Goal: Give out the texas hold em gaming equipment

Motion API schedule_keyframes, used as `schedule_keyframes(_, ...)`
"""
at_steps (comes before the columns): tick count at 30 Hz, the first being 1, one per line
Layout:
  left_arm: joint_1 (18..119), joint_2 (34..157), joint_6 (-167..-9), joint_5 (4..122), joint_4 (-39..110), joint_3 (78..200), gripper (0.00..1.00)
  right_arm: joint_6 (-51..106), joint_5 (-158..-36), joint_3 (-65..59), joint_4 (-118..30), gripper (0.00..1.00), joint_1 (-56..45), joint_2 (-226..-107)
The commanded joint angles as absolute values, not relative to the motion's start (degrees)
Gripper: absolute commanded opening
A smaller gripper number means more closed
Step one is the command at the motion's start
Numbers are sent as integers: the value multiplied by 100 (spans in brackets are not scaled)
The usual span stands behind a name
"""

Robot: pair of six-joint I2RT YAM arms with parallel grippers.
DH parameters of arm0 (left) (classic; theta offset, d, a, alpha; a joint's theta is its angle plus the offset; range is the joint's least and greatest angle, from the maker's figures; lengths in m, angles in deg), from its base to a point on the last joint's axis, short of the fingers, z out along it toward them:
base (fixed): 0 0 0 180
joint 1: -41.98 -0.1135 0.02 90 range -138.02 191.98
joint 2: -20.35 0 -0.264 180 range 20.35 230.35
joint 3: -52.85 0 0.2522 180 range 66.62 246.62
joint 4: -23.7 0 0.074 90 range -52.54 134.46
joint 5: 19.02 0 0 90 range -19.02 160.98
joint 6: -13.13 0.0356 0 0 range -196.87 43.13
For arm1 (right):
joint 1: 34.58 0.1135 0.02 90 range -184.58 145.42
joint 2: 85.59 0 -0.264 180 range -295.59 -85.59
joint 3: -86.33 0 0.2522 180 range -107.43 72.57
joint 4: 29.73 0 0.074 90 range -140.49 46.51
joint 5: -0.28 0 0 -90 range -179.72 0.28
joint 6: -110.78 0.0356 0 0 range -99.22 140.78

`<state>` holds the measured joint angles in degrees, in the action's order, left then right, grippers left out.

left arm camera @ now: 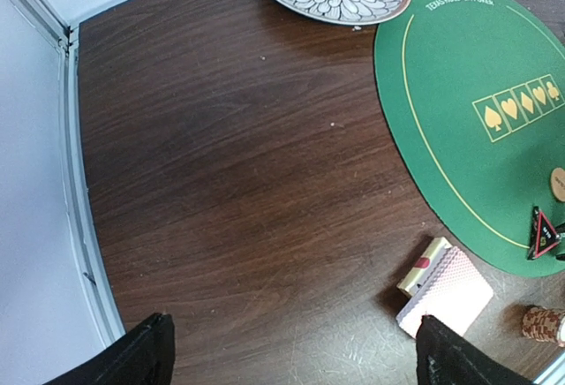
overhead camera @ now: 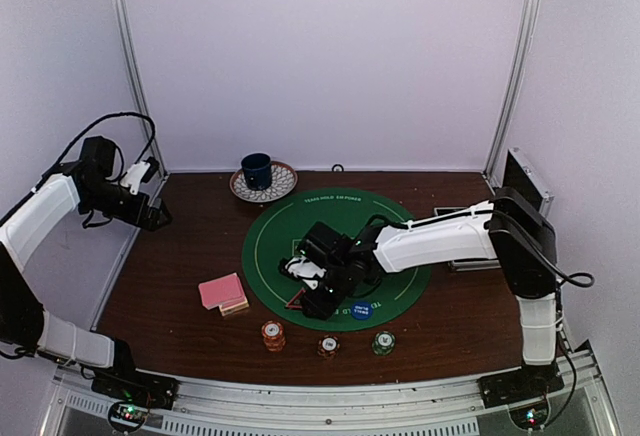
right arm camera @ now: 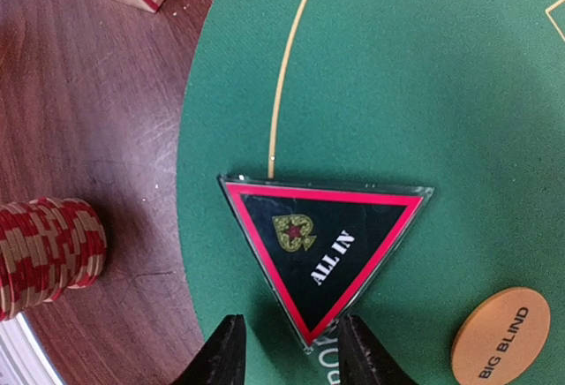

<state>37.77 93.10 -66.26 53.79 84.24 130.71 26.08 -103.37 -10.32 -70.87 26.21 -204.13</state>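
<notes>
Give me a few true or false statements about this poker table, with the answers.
The red-rimmed black triangle lies on the round green felt mat. True.
The left gripper holds the pink-backed playing cards. False: it is open and empty; the cards lie on the brown wooden table.
The dark blue mug stands on the patterned plate. True.
The orange round BIG BLIND button sits off the mat. False: it lies on the mat.
</notes>
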Motion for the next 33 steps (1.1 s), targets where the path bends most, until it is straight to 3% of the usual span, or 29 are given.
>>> schedule_keyframes(1, 3723, 9191, -6719, 5203, 8377, 13296, 98, 2556, -10198, -1247, -7101, 37, 2679, -20587)
schedule_keyframes(7, 3722, 9146, -6736, 5173, 8387, 13288, 98, 2606, -10048, -1434, -6977, 26, 2668, -20803)
schedule_keyframes(21, 3718, 9075, -6710, 5096, 8514, 13308, 98, 2979, -9600, -2844, -6853, 13, 2352, -21773)
schedule_keyframes(33, 3723, 8926, -6595, 5043, 8687, 13276, 98, 3112, -9361, -4461, -7192, 13, 2223, -22790)
